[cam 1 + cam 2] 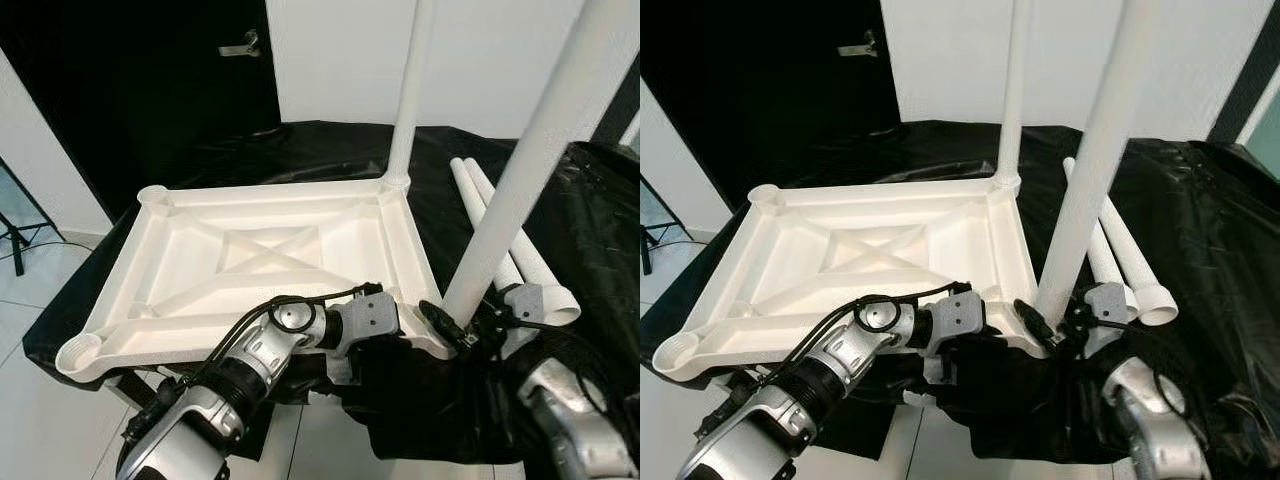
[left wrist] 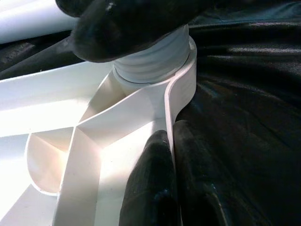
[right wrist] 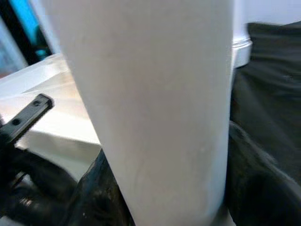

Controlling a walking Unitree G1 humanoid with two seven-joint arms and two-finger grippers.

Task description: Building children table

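The white table top [image 1: 200, 260] lies upside down on a black-draped surface. One white leg [image 1: 410, 90] stands upright in its far right corner socket. A second leg [image 1: 530, 150] stands tilted slightly in the near right corner, its ribbed end [image 2: 150, 61] seated in the socket. My right gripper [image 1: 455, 330] is shut on this leg just above the socket, and in the right wrist view the leg [image 3: 155, 108] sits between the fingers. My left gripper [image 2: 171, 134] is shut on the table top's near right rim [image 2: 181, 89], one finger inside and one outside.
Two spare white legs [image 1: 500, 215] lie on the black cloth [image 1: 590, 230] to the right of the table top. A dark door [image 1: 150, 80] with a handle [image 1: 243, 45] stands behind. A stand's foot [image 1: 15, 240] and tiled floor [image 1: 30, 400] are at the left.
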